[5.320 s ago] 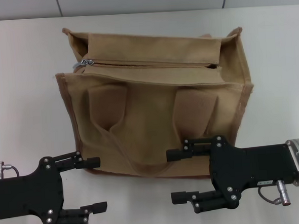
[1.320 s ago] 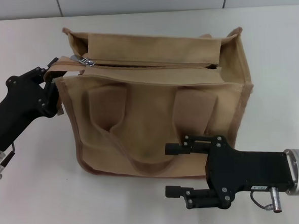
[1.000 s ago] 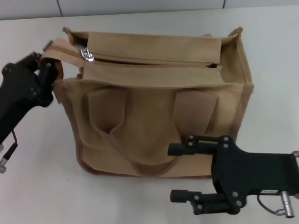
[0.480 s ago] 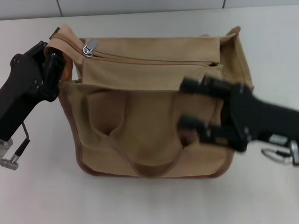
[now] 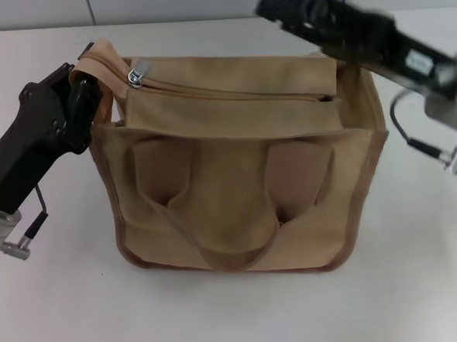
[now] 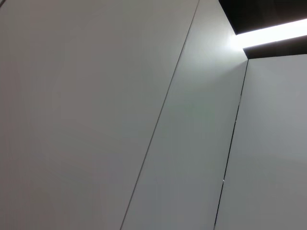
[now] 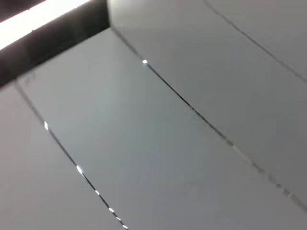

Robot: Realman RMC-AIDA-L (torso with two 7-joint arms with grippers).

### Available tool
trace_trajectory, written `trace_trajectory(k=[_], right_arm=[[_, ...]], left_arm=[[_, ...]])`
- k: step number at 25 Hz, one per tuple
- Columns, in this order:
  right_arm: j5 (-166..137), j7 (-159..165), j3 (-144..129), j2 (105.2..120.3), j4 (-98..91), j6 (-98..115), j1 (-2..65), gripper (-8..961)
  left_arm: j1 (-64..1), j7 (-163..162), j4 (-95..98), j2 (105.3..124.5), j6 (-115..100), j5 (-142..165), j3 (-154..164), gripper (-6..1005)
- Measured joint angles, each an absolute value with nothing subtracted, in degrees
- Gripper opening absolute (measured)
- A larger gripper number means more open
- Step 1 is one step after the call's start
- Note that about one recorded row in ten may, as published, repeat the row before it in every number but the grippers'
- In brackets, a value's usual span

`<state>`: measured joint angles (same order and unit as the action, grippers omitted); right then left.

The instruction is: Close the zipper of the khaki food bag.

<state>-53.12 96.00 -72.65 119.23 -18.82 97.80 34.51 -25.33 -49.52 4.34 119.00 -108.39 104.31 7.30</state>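
One zipper (image 5: 231, 93) runs left to right across the khaki food bag (image 5: 236, 163) on the counter (image 5: 222, 319). Its left end is clenched by the left end effector (image 5: 84, 91); the pull tab (image 5: 135, 73) lies just beside it, far from the right end effector (image 5: 280, 1), whose state cannot be told.

Our two arms: matte black housings on silver cylinders

We see our left gripper (image 5: 80, 99) as a long matte black body with flat plates joined by small dark screws; behind it, away from the fingertips, sits a silver metal cylinder with a tiny green light, and a thin black cable loops out beside that cylinder to a small metal plug. Our right gripper (image 5: 280, 1) has the same black plated housing, blurred here, with a small pale label on its side; behind it comes a silver cylindrical wrist, from which a black cable curls down to a silver connector.
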Motion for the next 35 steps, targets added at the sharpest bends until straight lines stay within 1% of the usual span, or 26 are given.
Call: trace_trajectory(k=[1, 2, 5, 9, 13, 26, 35], right_arm=[[-53.30, 109.69, -72.48, 119.00, -18.80, 97.04, 37.09, 720], [-53.30, 109.69, -72.48, 119.00, -18.80, 97.04, 37.09, 720], [-53.36, 126.16, -72.71, 118.85, -17.96, 95.40, 40.53, 720], [-53.36, 139.59, -73.72, 119.62, -16.42, 93.13, 43.04, 720], [-53.36, 143.12, -76.03, 119.78, -15.00, 92.07, 44.94, 720], [-53.37, 145.81, -79.77, 119.80, -14.78, 87.71, 44.89, 720], [-53.39, 147.24, -83.29, 119.71, -15.49, 84.16, 46.26, 719]], left_arm=[[-25.44, -49.66, 4.36, 119.00, -108.27, 104.30, 7.30, 22], [-25.53, -49.70, 4.38, 119.00, -108.21, 104.25, 7.27, 22], [-25.96, -49.70, 4.36, 119.00, -108.20, 104.04, 7.04, 23], [-26.47, -49.51, 4.30, 119.00, -108.14, 104.02, 6.96, 23], [-26.90, -49.12, 4.29, 119.00, -107.88, 103.97, 6.88, 23], [-27.69, -49.57, 4.39, 119.00, -107.79, 103.84, 6.57, 22], [-29.05, -49.58, 3.51, 119.16, -107.69, 104.11, 6.87, 22]])
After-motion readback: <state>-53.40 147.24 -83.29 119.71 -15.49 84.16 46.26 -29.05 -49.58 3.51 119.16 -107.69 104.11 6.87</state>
